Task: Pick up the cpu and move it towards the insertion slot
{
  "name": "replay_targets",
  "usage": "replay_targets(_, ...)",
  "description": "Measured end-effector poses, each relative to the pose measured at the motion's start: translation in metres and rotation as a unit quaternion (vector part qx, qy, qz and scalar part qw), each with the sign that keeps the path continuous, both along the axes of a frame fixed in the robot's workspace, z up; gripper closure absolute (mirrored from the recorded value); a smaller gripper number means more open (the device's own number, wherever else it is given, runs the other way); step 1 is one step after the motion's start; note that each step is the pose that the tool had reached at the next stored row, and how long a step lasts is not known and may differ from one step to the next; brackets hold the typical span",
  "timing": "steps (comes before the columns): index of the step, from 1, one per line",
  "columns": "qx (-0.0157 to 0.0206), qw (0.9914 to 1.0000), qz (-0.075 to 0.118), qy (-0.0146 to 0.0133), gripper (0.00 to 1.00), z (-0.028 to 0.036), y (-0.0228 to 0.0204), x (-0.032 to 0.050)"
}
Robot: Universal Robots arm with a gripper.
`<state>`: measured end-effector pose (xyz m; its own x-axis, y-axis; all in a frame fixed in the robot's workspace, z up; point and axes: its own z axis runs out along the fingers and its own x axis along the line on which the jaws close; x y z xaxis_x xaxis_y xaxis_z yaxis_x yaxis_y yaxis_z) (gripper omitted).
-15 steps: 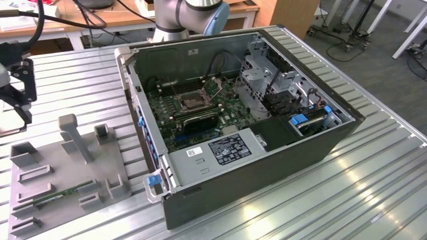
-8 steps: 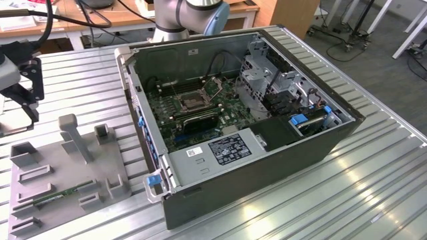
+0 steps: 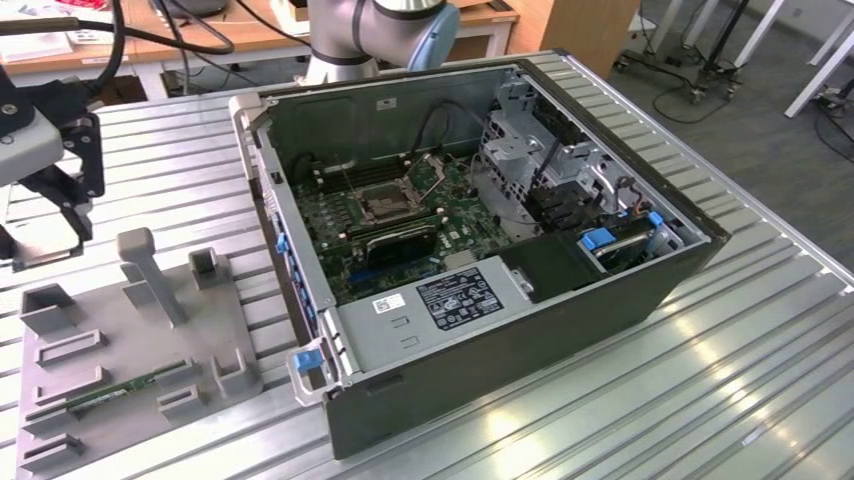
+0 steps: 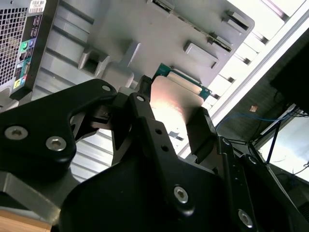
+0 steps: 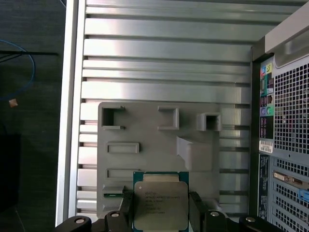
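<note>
Clamps the cpu (image 5: 161, 193) in the tool (image 5: 161, 208), with the fingers (image 5: 127, 205) pressed on two opposite edges and the silvery lid facing the first wrist view. Carries it level, as far as can be judged, lifted clear of the grey tray (image 5: 145, 121) on the worktop (image 5: 164, 48).

Probably light, thin and stiff. Likely delicate on the underside, so best taken by the rim alone, as here. Smooth on top and narrow at the edges, so apt to slip or tip unless squeezed evenly on both sides.

Hangs with fingers pointing down over the tray, at the exterior view's left. Leaves a green memory stick (image 5: 113, 194) lying in the tray just beside the held chip. Stays well apart from the insertion slot (image 3: 378, 203), which lies inside the open computer case (image 3: 561, 300), toward the exterior view's right of the tool.
</note>
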<state>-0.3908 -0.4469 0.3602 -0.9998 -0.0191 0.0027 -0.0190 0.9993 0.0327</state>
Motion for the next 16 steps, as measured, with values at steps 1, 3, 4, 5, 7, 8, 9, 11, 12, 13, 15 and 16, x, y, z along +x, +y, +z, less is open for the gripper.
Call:
replay_targets(1, 0.0000, 1.00000, 0.000, 0.0000, 0.46, 0.0000, 0.0000, 0.0012)
replay_targets(3, 0.0000, 1.00000, 0.000, 0.0000, 0.46, 0.0000, 0.0000, 0.0035)
replay_targets(4, 0.0000, 1.00000, 0.000, 0.0000, 0.46, 0.0000, 0.0000, 0.0047)
replay_targets(5, 0.0000, 1.00000, 0.000, 0.0000, 0.46, 0.0000, 0.0000, 0.0058)
replay_targets(7, 0.0000, 1.00000, 0.000, 0.0000, 0.46, 0.0000, 0.0000, 0.0080)
replay_targets(8, 0.0000, 1.00000, 0.000, 0.0000, 0.46, -0.0001, 0.0000, 0.0090)
replay_targets(9, 0.0000, 1.00000, 0.000, 0.0000, 0.46, -0.0001, 0.0000, 0.0101)
replay_targets(11, 0.0000, 1.00000, 0.000, 0.0000, 0.46, -0.0001, 0.0000, 0.0121)
replay_targets(12, 0.0000, 1.00000, 0.000, 0.0000, 0.46, -0.0001, 0.0000, 0.0132)
replay_targets(13, 0.0000, 1.00000, 0.000, 0.0000, 0.46, -0.0001, 0.0000, 0.0142)
replay_targets(15, 0.0000, 1.00000, 0.000, 0.0000, 0.46, -0.0001, 0.0000, 0.0163)
replay_targets(16, 0.0000, 1.00000, 0.000, 0.0000, 0.46, -0.0001, 0.0000, 0.0173)
